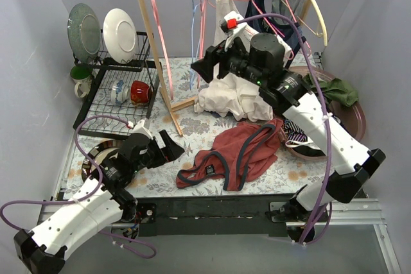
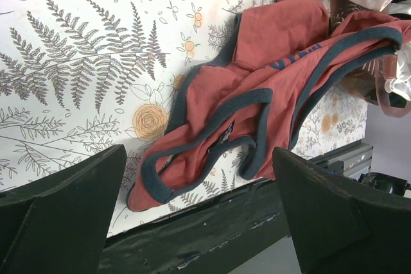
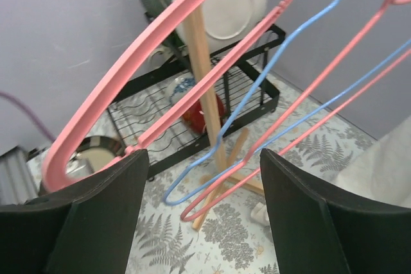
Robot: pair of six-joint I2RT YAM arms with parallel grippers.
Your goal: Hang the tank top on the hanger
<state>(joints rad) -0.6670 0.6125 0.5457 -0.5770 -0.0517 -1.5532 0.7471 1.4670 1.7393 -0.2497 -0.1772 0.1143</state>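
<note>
The rust-red tank top with navy trim lies crumpled on the fern-print table near the front edge. It also shows in the left wrist view. My left gripper is open and empty just left of it, with its jaws framing the top's neckline. The thin pink wire hanger hangs on the wooden rack. In the right wrist view its lower corner sits between the open jaws of my right gripper. My right gripper is raised at the rack, close to the hanger and holding nothing.
A thin blue wire hanger and a thick pink plastic hanger hang beside the pink wire one. A white top lies under the rack. A dish rack stands at the left. A brown tray with green cloth sits at the right.
</note>
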